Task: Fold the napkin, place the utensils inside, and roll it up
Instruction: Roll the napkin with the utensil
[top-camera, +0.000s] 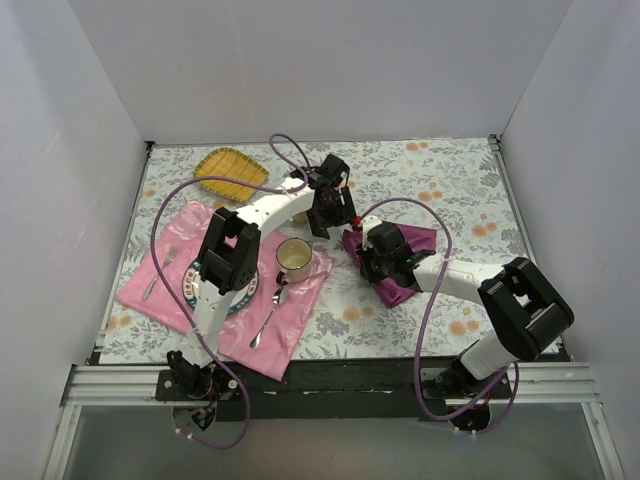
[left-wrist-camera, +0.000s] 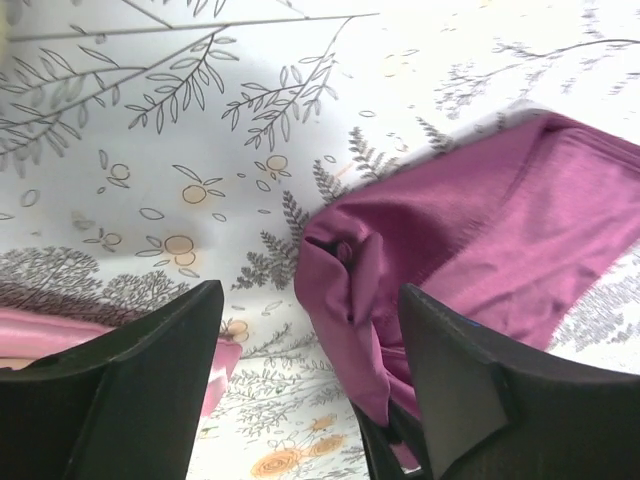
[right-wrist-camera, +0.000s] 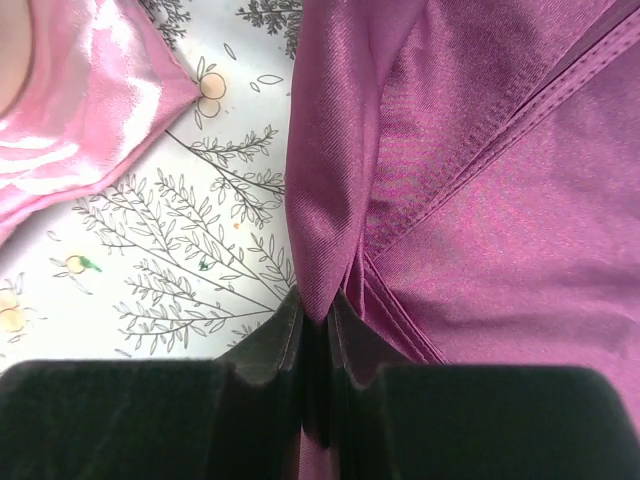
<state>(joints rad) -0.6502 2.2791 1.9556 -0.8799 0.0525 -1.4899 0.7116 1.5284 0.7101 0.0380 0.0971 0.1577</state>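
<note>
The dark purple napkin lies bunched on the floral tablecloth, right of the pink placemat. My right gripper is shut on a pinched fold at the napkin's left edge; in the right wrist view the jaws clamp the fold of the napkin. My left gripper is open and empty, just above the napkin's far-left corner; in the left wrist view the napkin lies between and beyond the spread fingers. The blue-handled utensil is not in view.
A pink placemat at the left carries a plate, a cup, a silver spoon and a silver fork. A yellow dish lies at the back left. White walls enclose the table.
</note>
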